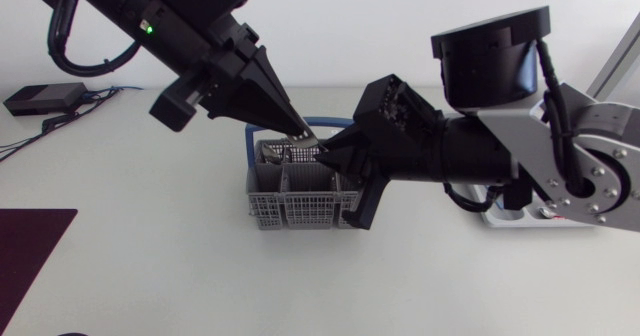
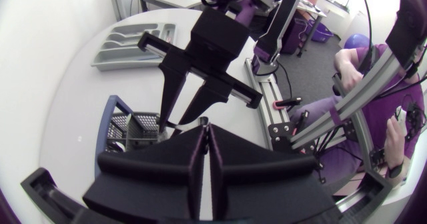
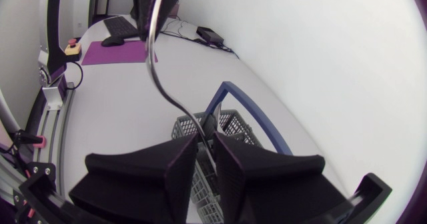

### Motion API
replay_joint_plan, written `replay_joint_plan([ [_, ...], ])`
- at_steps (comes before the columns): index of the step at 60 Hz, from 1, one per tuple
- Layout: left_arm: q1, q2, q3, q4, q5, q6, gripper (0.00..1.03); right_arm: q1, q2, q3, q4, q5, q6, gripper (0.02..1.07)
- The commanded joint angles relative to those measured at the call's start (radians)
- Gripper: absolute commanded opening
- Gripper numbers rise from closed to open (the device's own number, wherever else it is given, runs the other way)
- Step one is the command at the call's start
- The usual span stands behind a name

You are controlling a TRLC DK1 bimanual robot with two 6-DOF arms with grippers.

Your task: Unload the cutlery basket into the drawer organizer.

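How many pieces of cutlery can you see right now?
1: a curved silver metal utensil above the grey plastic basket, gripped by the left tool; others may be hidden inside.

I saw the white table carrying the grey basket near its middle. A dark purple mat lay toward the front left corner. A small black box with cables sat toward the back left corner. The grey organizer lay flat near another corner, well apart from the basket. A keyboard sat just beside the mat.
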Motion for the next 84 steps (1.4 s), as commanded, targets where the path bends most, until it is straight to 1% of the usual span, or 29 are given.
replay_joint_plan([
  [1, -0.006, -0.025, -0.011, -0.015, 0.020, -0.018, 0.03, 0.011, 0.008, -0.013, 0.008, -0.003, -0.024, 0.08],
  [18, -0.001, -0.035, -0.037, -0.013, 0.020, -0.015, 0.03, 0.016, -0.030, -0.059, 0.002, -0.003, -0.018, 0.08],
  [21, -0.001, -0.037, -0.039, -0.013, 0.020, -0.017, 0.05, 0.017, -0.038, -0.065, -0.003, -0.002, -0.018, 0.08],
  [24, -0.001, -0.037, -0.040, -0.013, 0.020, -0.018, 0.16, 0.017, -0.046, -0.071, -0.009, -0.002, -0.018, 0.08],
  [27, -0.001, -0.037, -0.037, -0.013, 0.020, -0.018, 0.32, 0.023, -0.055, -0.079, -0.020, 0.000, -0.018, 0.08],
  [29, -0.001, -0.037, -0.034, -0.012, 0.020, -0.020, 0.45, 0.025, -0.059, -0.082, -0.029, 0.000, -0.018, 0.08],
  [30, -0.001, -0.037, -0.032, -0.010, 0.020, -0.021, 0.48, 0.025, -0.062, -0.083, -0.034, 0.001, -0.016, 0.08],
  [32, 0.001, -0.035, -0.029, -0.008, 0.020, -0.023, 0.58, 0.025, -0.070, -0.086, -0.043, 0.001, -0.016, 0.08],
  [34, -0.002, -0.035, -0.023, -0.005, 0.020, -0.026, 0.72, 0.025, -0.078, -0.091, -0.052, 0.003, -0.016, 0.08],
  [37, -0.006, -0.032, -0.014, 0.005, 0.020, -0.036, 1.00, 0.023, -0.088, -0.099, -0.072, 0.010, -0.015, 0.08],
  [40, -0.004, -0.031, -0.003, 0.031, 0.020, -0.064, 1.00, 0.017, -0.104, -0.113, -0.087, 0.016, -0.015, 0.08],
  [44, -0.004, -0.034, -0.003, 0.093, 0.020, -0.121, 1.00, -0.003, -0.130, -0.134, -0.110, 0.020, -0.016, 0.08],
  [49, 0.011, -0.029, -0.008, 0.150, 0.014, -0.171, 1.00, -0.052, -0.171, -0.162, -0.138, 0.023, -0.019, 0.08],
  [54, 0.013, -0.029, -0.026, 0.211, -0.021, -0.219, 1.00, -0.122, -0.225, -0.188, -0.163, 0.030, -0.024, 0.08],
  [57, 0.017, -0.031, -0.039, 0.268, -0.055, -0.267, 1.00, -0.181, -0.251, -0.200, -0.181, 0.030, -0.036, 0.08],
  [60, 0.025, -0.032, -0.043, 0.295, -0.072, -0.283, 1.00, -0.243, -0.269, -0.214, -0.182, 0.032, -0.044, 0.08],
  [63, 0.034, -0.031, -0.052, 0.335, -0.107, -0.317, 1.00, -0.326, -0.273, -0.220, -0.182, 0.032, -0.059, 0.08],
  [66, 0.028, -0.029, -0.072, 0.377, -0.179, -0.345, 0.99, -0.417, -0.263, -0.224, -0.175, 0.033, -0.076, 0.08],
  [69, 0.017, -0.035, -0.102, 0.410, -0.227, -0.352, 0.99, -0.490, -0.246, -0.229, -0.159, 0.038, -0.094, 0.08],
  [75, -0.001, -0.066, -0.174, 0.502, -0.319, -0.379, 0.99, -0.632, -0.161, -0.229, -0.072, 0.093, -0.122, 0.08],
  [79, -0.002, -0.081, -0.201, 0.551, -0.362, -0.394, 0.99, -0.722, -0.087, -0.208, -0.029, 0.099, -0.123, 0.08],
  [84, 0.005, -0.092, -0.226, 0.590, -0.402, -0.412, 0.99, -0.799, 0.017, -0.165, 0.026, 0.141, -0.122, 0.08],
])
